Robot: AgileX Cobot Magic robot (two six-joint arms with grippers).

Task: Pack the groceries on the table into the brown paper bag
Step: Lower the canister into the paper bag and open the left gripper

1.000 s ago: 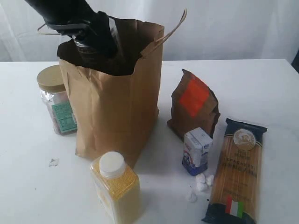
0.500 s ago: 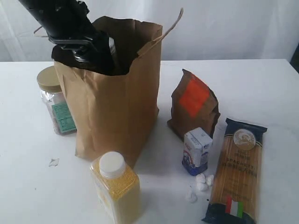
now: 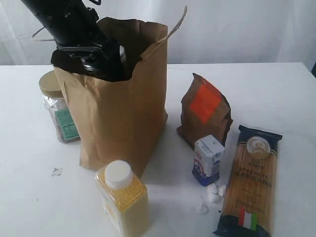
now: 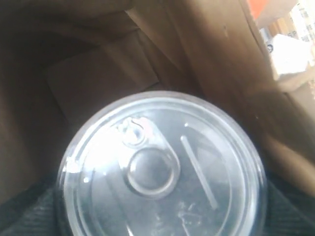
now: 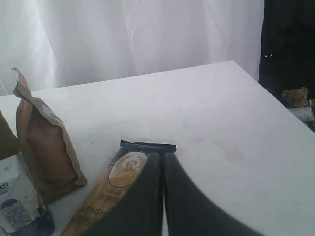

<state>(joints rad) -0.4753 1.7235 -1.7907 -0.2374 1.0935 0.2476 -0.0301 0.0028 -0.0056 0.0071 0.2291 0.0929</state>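
The brown paper bag (image 3: pixel 123 113) stands open left of centre on the table (image 3: pixel 276 94). My left gripper (image 3: pixel 106 61) reaches into its mouth, shut on the silver-topped can (image 3: pixel 121 52); in the left wrist view the can's lid (image 4: pixel 162 167) fills the frame over the bag's inside (image 4: pixel 98 83). The tan-lidded jar (image 3: pixel 57 106) stands behind the bag's left side. In front is the yellow-grain bottle (image 3: pixel 123 197). To the right are the pouch (image 3: pixel 205 111), carton (image 3: pixel 208 159) and spaghetti pack (image 3: pixel 252 182). My right gripper (image 5: pixel 163 156) hangs shut and empty off to the side, out of the exterior view.
Small white bits (image 3: pixel 212 195) lie between the carton and the spaghetti pack. A crumpled scrap (image 3: pixel 57 171) lies left of the bottle. A white curtain hangs behind the table. The table's far right corner (image 5: pixel 236 66) shows in the right wrist view.
My left arm with the can has shifted a little to the left in the bag's mouth, and the bag's top and handle have leaned left with it. The groceries on the table have not moved.
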